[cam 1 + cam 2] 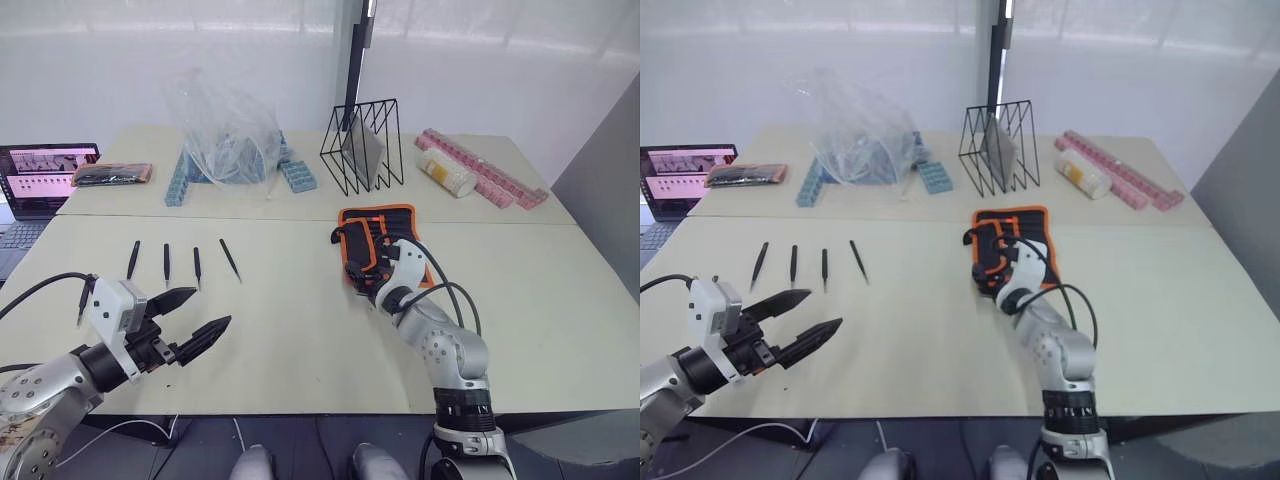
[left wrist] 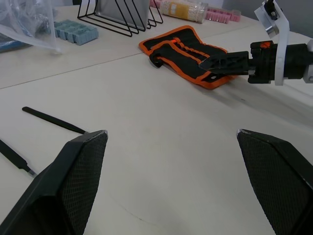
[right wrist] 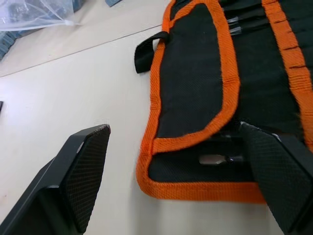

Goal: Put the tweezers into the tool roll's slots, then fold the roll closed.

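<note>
Left gripper hovers at the table's near edge, fingers spread and empty. 5 tweezers lie in a row just beyond it. Right gripper, fingers parted and holding nothing, sits at the near edge of the tool roll, which lies open, well apart from the tweezers.

Head stereo pair: high, facing forward and down over whole tabletop; same scene in both, slightly offset. Left wrist view: low near front edge, facing across toward tool roll and right gripper. Right wrist view: very close above tool roll's orange-trimmed edge, shared with all views.
</note>
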`<action>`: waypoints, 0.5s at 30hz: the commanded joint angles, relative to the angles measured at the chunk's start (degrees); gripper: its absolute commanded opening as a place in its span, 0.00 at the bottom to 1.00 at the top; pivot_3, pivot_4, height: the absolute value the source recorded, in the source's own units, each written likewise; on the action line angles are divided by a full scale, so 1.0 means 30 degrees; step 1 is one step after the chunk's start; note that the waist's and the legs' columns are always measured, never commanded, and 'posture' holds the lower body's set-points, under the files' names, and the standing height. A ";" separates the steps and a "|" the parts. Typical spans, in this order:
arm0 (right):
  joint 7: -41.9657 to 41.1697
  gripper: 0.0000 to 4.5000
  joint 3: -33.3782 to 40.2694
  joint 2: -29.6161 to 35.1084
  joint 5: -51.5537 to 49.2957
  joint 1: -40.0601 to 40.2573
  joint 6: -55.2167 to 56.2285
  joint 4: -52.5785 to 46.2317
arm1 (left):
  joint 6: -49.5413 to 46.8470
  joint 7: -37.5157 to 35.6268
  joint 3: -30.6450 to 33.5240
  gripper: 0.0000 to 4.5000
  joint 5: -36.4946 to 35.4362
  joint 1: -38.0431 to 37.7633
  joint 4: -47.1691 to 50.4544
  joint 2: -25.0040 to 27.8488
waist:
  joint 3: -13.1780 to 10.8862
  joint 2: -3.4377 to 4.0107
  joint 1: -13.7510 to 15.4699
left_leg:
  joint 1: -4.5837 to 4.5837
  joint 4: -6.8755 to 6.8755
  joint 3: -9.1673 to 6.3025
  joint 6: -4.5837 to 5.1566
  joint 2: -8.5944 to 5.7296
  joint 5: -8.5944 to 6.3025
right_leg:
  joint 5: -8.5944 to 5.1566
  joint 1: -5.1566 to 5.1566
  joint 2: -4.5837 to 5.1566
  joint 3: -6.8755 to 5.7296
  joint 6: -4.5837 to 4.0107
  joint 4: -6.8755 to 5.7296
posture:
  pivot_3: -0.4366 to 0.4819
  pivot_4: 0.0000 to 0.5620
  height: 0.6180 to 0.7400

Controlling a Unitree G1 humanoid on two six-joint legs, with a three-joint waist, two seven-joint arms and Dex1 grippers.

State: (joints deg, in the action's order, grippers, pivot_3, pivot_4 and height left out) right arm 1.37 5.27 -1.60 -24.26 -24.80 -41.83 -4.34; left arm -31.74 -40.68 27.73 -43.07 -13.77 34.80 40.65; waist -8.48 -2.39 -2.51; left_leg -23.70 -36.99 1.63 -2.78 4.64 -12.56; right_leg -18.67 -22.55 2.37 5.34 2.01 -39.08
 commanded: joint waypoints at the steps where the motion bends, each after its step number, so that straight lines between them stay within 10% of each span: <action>1: -0.0257 1.00 0.0320 -0.0086 0.0165 -0.0444 0.1086 0.0161 | -0.0307 -0.0021 0.0017 1.00 -0.0706 0.0179 0.0846 0.0250 | 0.0000 0.0000 0.0007 | -0.0001 -0.0001 0.0001 0.0000 0.0000 0.0000 | 0.0000 0.0000 0.0002 -0.0001 0.0000 0.0000 | 0.48 0.27 0.74; 3: -0.0341 1.00 0.0328 -0.0129 0.0145 -0.0440 0.1261 0.0202 | -0.0431 -0.0218 0.0011 1.00 -0.0874 0.0028 0.0968 0.0298 | -0.0001 0.0001 -0.0001 | 0.0000 -0.0001 0.0000 0.0000 0.0000 0.0000 | 0.0000 -0.0001 0.0001 -0.0001 0.0000 0.0000 | 0.48 0.27 0.74; 15: -0.0703 0.06 0.0184 -0.0104 0.0507 -0.0015 0.1966 0.0332 | -0.0736 -0.1136 0.0815 1.00 -0.2704 -0.0158 0.1194 0.0942 | -0.0005 0.0008 -0.0014 | -0.0003 0.0003 0.0000 0.0000 0.0004 0.0000 | 0.0000 -0.0009 -0.0001 -0.0001 0.0000 0.0000 | 0.48 0.27 0.74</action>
State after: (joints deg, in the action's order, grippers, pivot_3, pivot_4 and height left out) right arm -0.08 5.63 -1.78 -22.79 -24.58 -37.57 -2.46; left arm -33.94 -43.57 28.25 -49.71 -14.50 36.51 42.80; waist -8.49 -2.36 -2.56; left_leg -23.70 -36.98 1.63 -2.78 4.65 -12.56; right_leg -18.67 -22.58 2.37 5.33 2.01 -39.08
